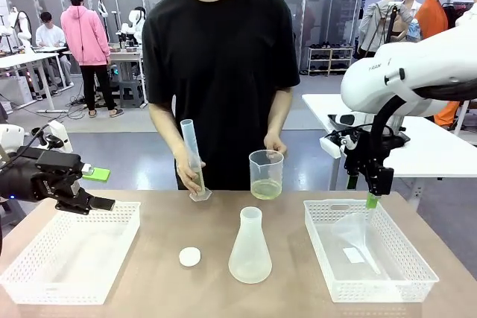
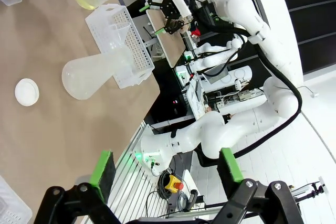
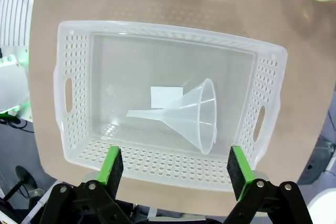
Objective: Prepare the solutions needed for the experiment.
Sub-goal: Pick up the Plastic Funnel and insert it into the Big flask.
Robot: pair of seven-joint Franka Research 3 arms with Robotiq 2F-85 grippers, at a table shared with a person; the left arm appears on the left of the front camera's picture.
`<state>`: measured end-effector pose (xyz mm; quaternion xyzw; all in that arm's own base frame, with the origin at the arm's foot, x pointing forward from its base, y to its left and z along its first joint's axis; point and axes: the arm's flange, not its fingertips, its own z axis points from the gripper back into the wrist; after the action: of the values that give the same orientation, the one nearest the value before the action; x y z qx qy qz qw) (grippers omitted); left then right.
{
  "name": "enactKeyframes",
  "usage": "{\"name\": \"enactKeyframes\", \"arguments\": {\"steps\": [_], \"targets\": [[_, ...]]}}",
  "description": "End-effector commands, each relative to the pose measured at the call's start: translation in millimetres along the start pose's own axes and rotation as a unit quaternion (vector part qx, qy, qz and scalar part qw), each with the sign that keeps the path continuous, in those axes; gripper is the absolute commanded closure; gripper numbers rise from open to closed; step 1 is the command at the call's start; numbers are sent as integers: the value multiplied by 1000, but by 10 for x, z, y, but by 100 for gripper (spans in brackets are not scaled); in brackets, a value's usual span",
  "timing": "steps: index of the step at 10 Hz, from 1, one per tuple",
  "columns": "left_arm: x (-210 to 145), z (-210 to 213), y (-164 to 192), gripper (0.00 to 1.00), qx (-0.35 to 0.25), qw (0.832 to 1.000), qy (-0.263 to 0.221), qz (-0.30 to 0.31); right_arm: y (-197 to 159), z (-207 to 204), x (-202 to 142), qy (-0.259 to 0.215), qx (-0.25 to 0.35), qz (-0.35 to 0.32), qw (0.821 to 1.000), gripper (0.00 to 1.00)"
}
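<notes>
The solutions [image 1: 266, 188], a shallow pale yellow layer, sit in the beaker [image 1: 266, 169], which the person steadies at the far table edge beside a hand-held graduated cylinder [image 1: 191, 156], probably for measuring. The conical flask [image 1: 250, 247] stands at centre, ready to receive. The right gripper [image 1: 370, 197] hangs wide open and empty above the funnel [image 1: 356, 234], placed for pickup. The left gripper [image 1: 97, 188] is likewise spread and empty.

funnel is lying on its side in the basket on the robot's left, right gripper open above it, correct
No: the funnel lies on its side in the basket on the robot's right, right gripper open above it. The front view shows this.
</notes>
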<state>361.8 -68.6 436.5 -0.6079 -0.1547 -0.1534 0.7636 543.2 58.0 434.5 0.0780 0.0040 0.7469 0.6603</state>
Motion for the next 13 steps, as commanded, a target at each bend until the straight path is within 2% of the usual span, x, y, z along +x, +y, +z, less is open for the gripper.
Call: {"name": "enactKeyframes", "arguments": {"steps": [1,8,13], "targets": [[-22,4,11,0,-4,1000,4,-10,-181,-33,-60,-1,32,20,999,0],[-22,4,11,0,-4,1000,4,-10,-579,-460,-178,3,99,69,993,0],[-22,4,11,0,-4,1000,4,-10,-818,-696,-240,6,166,68,984,0]]}}
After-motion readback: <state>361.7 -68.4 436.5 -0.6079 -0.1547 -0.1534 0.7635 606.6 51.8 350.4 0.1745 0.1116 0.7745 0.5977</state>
